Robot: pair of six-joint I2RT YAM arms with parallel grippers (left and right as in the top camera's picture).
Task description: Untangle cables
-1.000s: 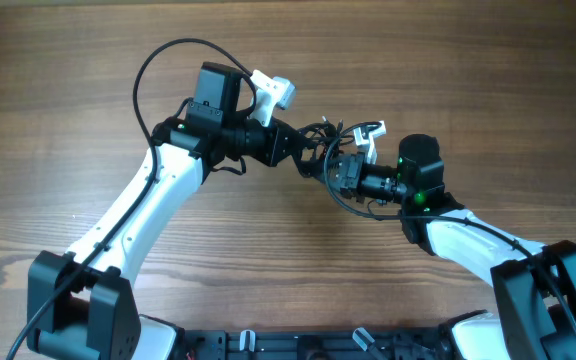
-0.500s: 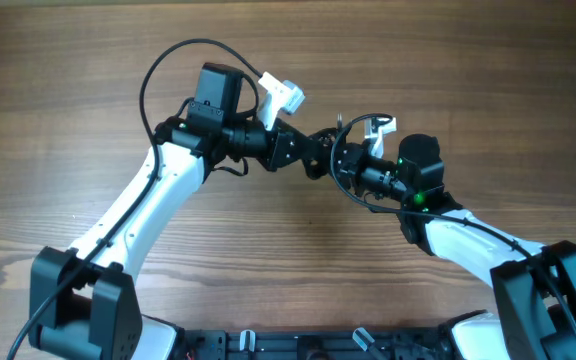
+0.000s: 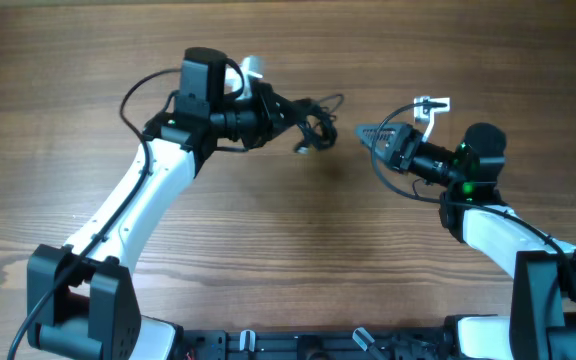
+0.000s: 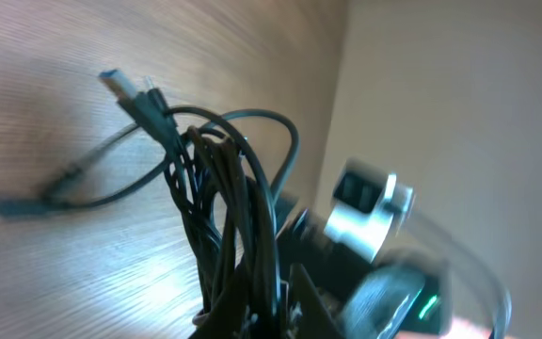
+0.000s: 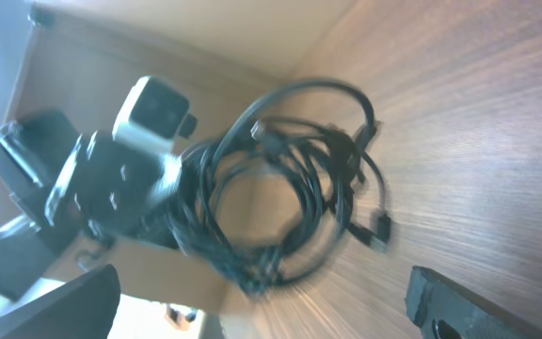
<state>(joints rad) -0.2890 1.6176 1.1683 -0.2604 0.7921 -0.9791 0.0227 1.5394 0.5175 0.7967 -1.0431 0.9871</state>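
Several thin black cables (image 3: pixel 315 122) hang in one knotted bundle from your left gripper (image 3: pixel 290 113), whose fingers are clamped shut where the strands bunch tightest. Loose loops and a plug (image 4: pixel 114 80) spill out beyond the fingertips, over the table (image 3: pixel 298 250). Your right gripper (image 3: pixel 365 132) stands wide open and empty, well apart from the bundle, fingertips pointing toward it. I judge the cables light, limp and a little springy: they will sag, slip through a loose pinch, and drag their neighbours along if yanked. Take one free strand just behind its plug, on the side away from the left fingers. The stiffer connector there gives your pads something firm.
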